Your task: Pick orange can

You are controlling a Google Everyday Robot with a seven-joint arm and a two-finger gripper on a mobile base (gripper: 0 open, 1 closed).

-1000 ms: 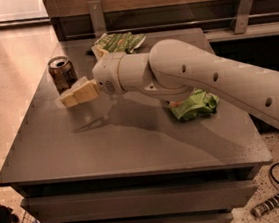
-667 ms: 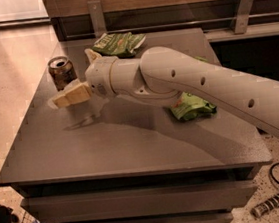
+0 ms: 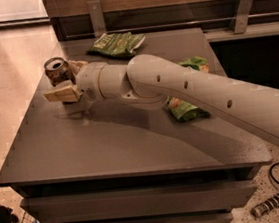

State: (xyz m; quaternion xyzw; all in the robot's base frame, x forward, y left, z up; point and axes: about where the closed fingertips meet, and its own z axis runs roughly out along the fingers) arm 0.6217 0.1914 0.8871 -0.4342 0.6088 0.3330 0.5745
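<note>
The orange can stands upright near the far left corner of the grey table; it has a brown-orange body and a silver top. My gripper is at the can, low over the table, on the end of the white arm that reaches in from the right. One tan finger lies in front of the can and the other shows to the can's right. The jaws are open, with the can in the gap between them.
A green snack bag lies at the table's back edge. A second green bag lies right of centre, partly under the arm. A wooden wall with metal brackets runs behind. A cable and a spring lie on the floor at the lower right.
The arm has moved left and toward the can. The gripper, earlier to the can's right and in front of it, now has its fingers on either side of it. The can has moved slightly to the left.
</note>
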